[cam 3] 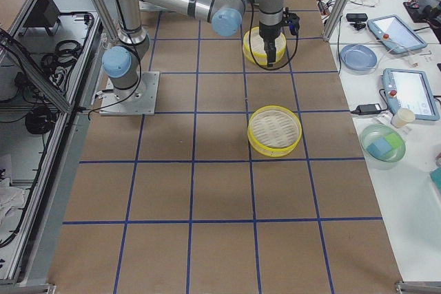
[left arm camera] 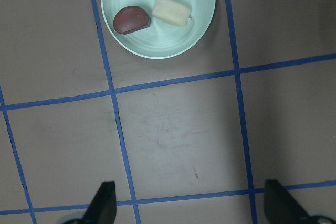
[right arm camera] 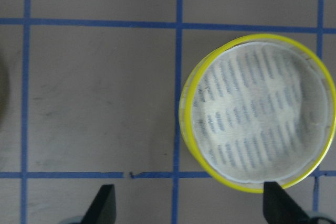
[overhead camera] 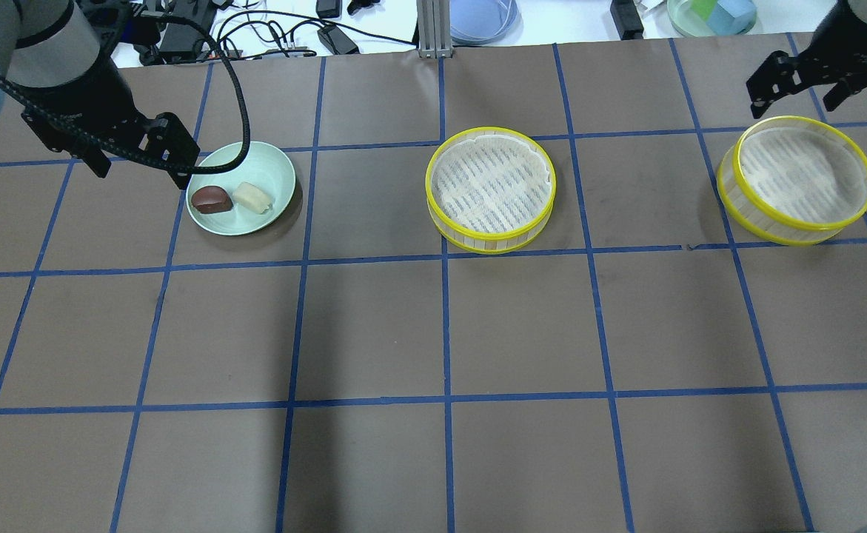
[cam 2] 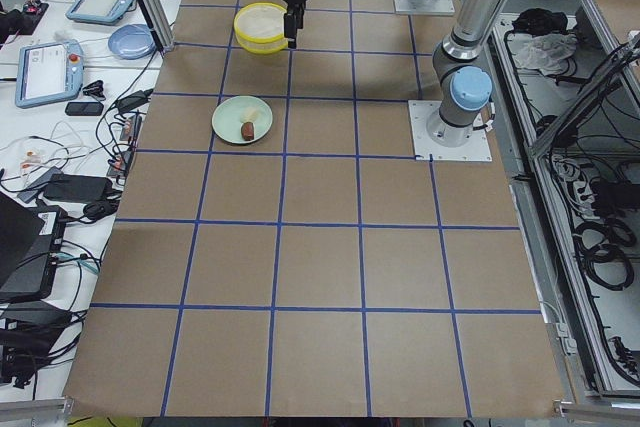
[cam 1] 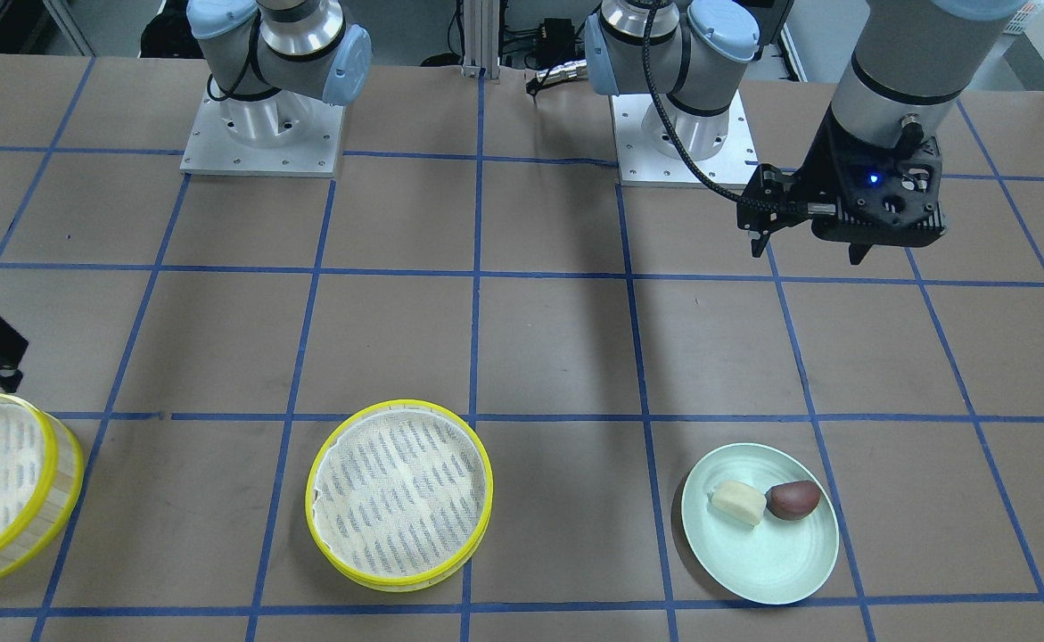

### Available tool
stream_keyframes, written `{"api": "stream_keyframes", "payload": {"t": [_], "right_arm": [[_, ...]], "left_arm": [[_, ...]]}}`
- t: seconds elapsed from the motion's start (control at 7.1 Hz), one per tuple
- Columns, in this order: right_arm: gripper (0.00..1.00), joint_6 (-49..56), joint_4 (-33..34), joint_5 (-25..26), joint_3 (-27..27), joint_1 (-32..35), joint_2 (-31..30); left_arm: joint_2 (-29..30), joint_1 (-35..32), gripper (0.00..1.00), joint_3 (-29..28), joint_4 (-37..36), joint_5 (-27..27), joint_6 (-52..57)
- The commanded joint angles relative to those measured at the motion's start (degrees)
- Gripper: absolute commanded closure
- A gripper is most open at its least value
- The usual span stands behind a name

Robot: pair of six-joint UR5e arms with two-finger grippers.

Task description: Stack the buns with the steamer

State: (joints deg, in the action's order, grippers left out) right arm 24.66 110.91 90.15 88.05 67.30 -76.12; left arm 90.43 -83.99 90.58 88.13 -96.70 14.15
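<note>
Two buns lie side by side on a pale green plate (cam 1: 771,562): a cream-white bun (cam 1: 738,502) and a reddish-brown bun (cam 1: 793,499). They also show in the overhead view (overhead camera: 252,198) (overhead camera: 209,199) and in the left wrist view (left arm camera: 171,11) (left arm camera: 131,19). My left gripper (overhead camera: 141,174) (left arm camera: 189,195) is open and empty, high above the table, on the robot side of the plate. One steamer tier (overhead camera: 490,189) stands mid-table, empty. The other tier (overhead camera: 796,178) (right arm camera: 257,111) stands to the right, empty. My right gripper (overhead camera: 792,104) (right arm camera: 189,195) is open above the table beside this tier.
The table is brown paper with a blue tape grid. The two arm bases (cam 1: 263,134) (cam 1: 682,134) stand at the robot side. A side bench beyond the far edge holds cables, bowls (overhead camera: 481,15) and tablets (cam 3: 400,32).
</note>
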Motion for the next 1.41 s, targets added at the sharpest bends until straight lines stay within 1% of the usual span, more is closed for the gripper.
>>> {"api": "stream_keyframes", "payload": {"t": [0.0, 0.14, 0.28, 0.42, 0.56, 0.85, 1.27], "right_arm": [[0.00, 12.3, 4.7, -2.9, -4.0, -8.0, 9.4], [0.00, 15.7, 5.3, -4.7, -5.9, -11.0, 12.5], [0.00, 16.2, 9.5, -3.8, -6.1, -11.9, 14.8], [0.00, 18.2, 13.3, -4.4, -6.1, -14.0, 17.9], [0.00, 19.8, 15.5, -4.5, -6.2, -15.0, 20.1], [0.00, 22.8, 15.4, -3.8, -6.2, -15.4, 21.6], [0.00, 23.2, 13.5, -1.9, -5.6, -15.6, 23.2]], "left_arm": [[0.4, 3.9, 0.00, 0.7, 0.5, 0.5, -0.3], [0.5, 4.6, 0.00, 0.7, 0.4, 3.0, 0.4], [1.1, 4.5, 0.00, 1.3, -0.1, 2.9, 0.4], [2.1, 4.6, 0.00, 2.2, -0.5, 2.9, 0.3], [3.7, 4.6, 0.00, 2.4, -2.9, 3.0, 0.4], [5.4, 4.4, 0.00, 2.3, -6.5, 3.2, 0.9], [5.5, 4.1, 0.00, 1.9, -6.7, 3.4, -0.4]]}}
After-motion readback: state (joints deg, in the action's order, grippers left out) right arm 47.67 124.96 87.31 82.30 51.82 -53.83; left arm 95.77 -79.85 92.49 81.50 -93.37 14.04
